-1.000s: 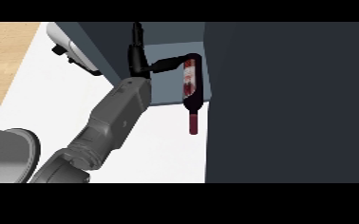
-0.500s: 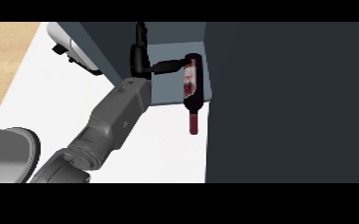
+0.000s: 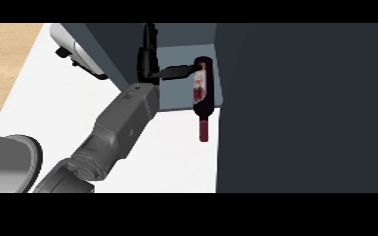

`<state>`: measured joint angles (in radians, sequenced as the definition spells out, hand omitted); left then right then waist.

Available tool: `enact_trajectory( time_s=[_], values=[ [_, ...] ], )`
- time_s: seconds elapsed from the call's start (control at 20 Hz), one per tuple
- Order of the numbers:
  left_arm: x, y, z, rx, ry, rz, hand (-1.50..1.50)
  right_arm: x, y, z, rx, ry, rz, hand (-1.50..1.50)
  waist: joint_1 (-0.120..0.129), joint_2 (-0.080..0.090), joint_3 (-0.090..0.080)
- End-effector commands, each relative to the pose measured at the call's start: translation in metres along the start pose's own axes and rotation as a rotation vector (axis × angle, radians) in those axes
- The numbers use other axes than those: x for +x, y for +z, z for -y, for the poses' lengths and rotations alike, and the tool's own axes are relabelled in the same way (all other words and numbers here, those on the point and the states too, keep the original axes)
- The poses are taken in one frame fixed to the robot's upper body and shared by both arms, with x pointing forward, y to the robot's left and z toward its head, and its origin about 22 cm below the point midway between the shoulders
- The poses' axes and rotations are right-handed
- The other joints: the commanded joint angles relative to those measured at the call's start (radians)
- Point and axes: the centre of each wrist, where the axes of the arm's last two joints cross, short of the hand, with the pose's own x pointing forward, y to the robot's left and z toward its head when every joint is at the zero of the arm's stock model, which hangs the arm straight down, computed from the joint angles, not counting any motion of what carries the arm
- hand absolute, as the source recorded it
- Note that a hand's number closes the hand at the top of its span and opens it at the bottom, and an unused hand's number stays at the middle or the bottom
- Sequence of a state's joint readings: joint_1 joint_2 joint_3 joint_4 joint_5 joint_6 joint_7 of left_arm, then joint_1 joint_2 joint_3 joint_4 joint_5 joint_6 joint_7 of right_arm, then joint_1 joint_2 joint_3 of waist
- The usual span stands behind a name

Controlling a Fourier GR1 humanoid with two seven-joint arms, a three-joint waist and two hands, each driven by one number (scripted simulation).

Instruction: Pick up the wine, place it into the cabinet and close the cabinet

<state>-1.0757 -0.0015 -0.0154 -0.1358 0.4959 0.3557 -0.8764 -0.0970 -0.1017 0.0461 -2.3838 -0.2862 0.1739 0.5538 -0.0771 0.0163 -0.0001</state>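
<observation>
Wine [image 3: 200,92] lies in the open cabinet [image 3: 177,45], neck sticking out over the counter [image 3: 66,105]. Left hand [image 3: 151,62] released, only the thumb touching the bottle's side. Right hand out of view.

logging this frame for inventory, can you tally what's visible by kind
wine bottle: 1
cabinet: 1
cabinet door: 1
white counter: 1
grey round object at the lower left edge: 1
white and grey appliance at the upper left: 1
robot hand: 1
total: 7
</observation>
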Motion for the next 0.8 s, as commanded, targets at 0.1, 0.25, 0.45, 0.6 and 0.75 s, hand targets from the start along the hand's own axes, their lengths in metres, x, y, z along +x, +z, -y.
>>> enact_trajectory(
  time_s=[0.1,0.25,0.45,0.6,0.75],
  values=[
    [-0.019,0.020,-0.015,0.042,0.081,-0.061,-1.50,0.014,0.006,-0.001,0.010,-0.012,0.016,-1.50,0.020,-0.011,-0.001],
    [-0.027,0.030,-0.022,0.054,0.087,-0.048,-1.50,0.016,0.012,0.003,0.013,0.012,0.019,-1.50,0.010,-0.005,-0.001],
    [-0.012,0.020,-0.006,0.041,0.107,-0.065,-1.50,0.017,0.005,0.002,-0.005,-0.009,0.028,-1.50,0.006,-0.012,-0.001],
    [-0.014,0.036,-0.002,0.034,0.131,-0.083,-1.50,0.019,-0.001,-0.006,0.005,-0.004,0.015,-1.50,0.024,-0.020,-0.001],
    [-0.022,0.071,0.002,0.004,0.139,-0.070,-1.50,0.012,0.005,0.012,-0.028,0.002,0.016,-1.50,0.033,-0.020,0.000]
  ],
)
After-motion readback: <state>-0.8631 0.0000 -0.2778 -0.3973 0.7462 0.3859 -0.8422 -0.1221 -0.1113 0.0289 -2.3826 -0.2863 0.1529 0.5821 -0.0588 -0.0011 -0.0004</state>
